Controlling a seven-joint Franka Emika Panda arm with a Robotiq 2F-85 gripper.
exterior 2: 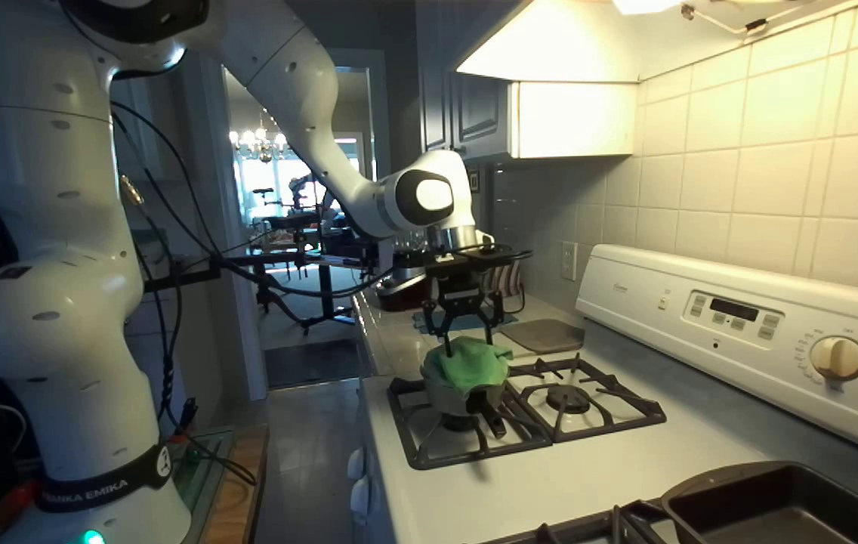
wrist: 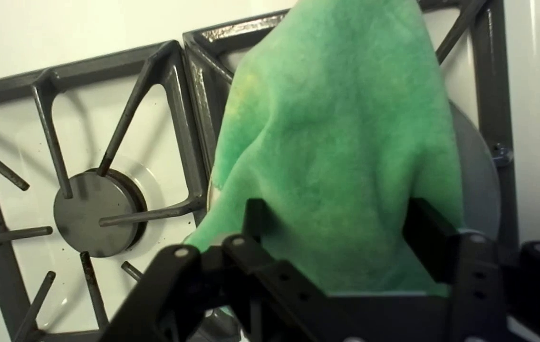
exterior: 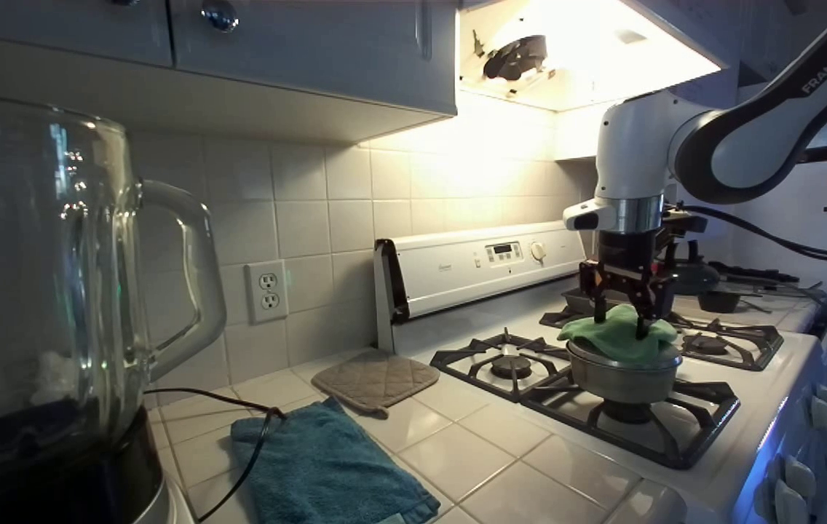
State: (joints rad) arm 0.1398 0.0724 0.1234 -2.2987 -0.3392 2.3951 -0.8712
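Black fingers (wrist: 426,237) standing wide apart low in the wrist view, tips touching a green cloth (wrist: 341,152), the cloth lying between and beyond them, draping over a pot (exterior: 623,382) right of centre in an exterior view

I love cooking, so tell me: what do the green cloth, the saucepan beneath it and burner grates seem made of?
Green cloth: fabric, perhaps microfiber, by its fuzzy, matte folds. Saucepan: probably metal, possibly aluminium, from its dull grey wall. Burner grates: likely cast iron, dark coated, with thick bars, glossy highlights.
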